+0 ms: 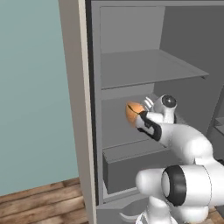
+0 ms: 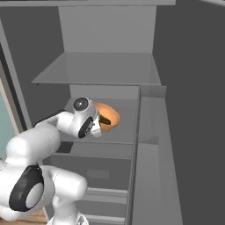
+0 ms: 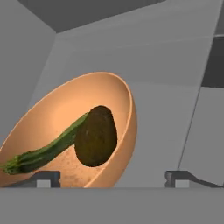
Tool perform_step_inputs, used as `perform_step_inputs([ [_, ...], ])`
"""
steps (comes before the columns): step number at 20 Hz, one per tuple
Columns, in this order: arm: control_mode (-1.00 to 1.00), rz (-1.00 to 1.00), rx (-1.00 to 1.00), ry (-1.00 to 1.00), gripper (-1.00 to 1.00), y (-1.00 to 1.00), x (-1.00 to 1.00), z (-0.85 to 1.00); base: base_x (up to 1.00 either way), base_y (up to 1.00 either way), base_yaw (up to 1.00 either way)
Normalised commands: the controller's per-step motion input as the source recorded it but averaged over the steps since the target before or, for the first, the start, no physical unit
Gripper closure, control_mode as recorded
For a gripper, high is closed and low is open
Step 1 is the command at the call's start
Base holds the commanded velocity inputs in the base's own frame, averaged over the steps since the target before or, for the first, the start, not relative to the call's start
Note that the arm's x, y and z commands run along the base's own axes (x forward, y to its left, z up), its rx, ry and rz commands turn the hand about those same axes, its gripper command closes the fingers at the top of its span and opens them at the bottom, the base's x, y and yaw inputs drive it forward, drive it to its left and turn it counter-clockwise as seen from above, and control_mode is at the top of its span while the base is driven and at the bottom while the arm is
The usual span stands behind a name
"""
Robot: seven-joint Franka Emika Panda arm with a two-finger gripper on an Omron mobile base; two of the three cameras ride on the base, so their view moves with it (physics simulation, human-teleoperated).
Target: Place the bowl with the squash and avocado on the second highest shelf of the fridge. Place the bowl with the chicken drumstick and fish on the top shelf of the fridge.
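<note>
1. Gripper (image 3: 113, 178) is inside the open fridge (image 1: 131, 52); in the hand view its two dark fingertips (image 3: 47, 178) stand wide apart with the bowl's near right wall between them, but it holds nothing.
2. Bowl with the squash and avocado (image 3: 76, 131), orange-tan, sits on the second highest shelf (image 2: 125, 132) just ahead of the gripper, on the left side of that shelf as the hand view shows it.
3. The near rim of the bowl sits right by the left fingertip; can't tell if they touch.
4. Squash (image 3: 46, 151), long and dark green, lies across the inside of the bowl, one end at the near left rim.
5. Avocado (image 3: 96, 136), dark green-brown, rests in the bowl against the squash, on its right.
6. Top shelf (image 1: 144, 68) is a plain grey board just above the arm.
7. No writing, brand or label readable on the fridge, bowl or arm.
8. Wooden floor (image 1: 41, 205) and teal wall (image 1: 30, 87) lie left of the fridge.
</note>
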Motion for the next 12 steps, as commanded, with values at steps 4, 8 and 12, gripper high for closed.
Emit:
perform_step_inputs([
  [4,-1.0,0.0,0.0,-0.01,-1.0,-0.16,-0.98,1.0,0.0,0.0,0.0],
  [8,-1.0,0.2,-0.05,0.0,-1.0,-0.31,-1.0,0.92,0.0,0.0,0.0],
  [12,-1.0,0.3,-0.11,0.0,-1.0,-0.1,-1.0,0.91,0.0,0.0,0.0],
])
